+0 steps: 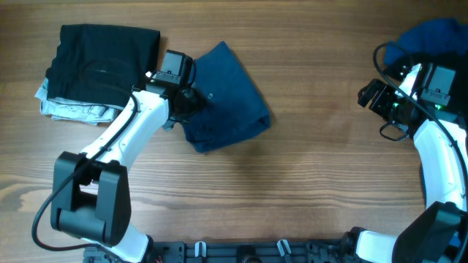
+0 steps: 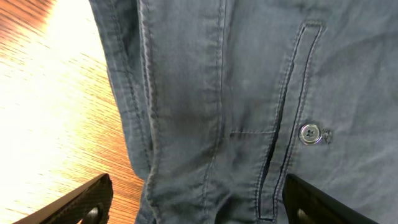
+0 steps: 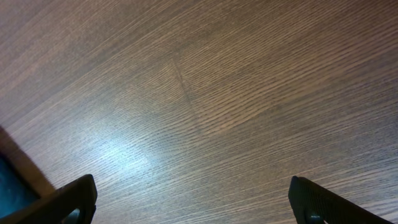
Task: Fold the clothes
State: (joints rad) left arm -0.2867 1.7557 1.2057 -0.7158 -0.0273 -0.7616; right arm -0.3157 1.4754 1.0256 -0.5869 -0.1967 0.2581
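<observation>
The dark navy trousers (image 1: 227, 98) lie folded into a compact bundle left of the table's middle. My left gripper (image 1: 191, 102) is open over the bundle's left edge. In the left wrist view its fingers (image 2: 196, 208) straddle the denim (image 2: 249, 93), with a small button (image 2: 309, 133) and a pocket slit showing. A folded black garment (image 1: 102, 58) lies on a pale patterned one (image 1: 73, 109) at the far left. My right gripper (image 1: 368, 95) is open and empty at the far right, over bare wood (image 3: 199, 93). A royal blue garment (image 1: 431, 40) lies behind it.
The wooden table (image 1: 314, 190) fills the view. A black frame with clips (image 1: 241, 252) runs along the front edge. A cable loops beside the right wrist (image 1: 387, 131).
</observation>
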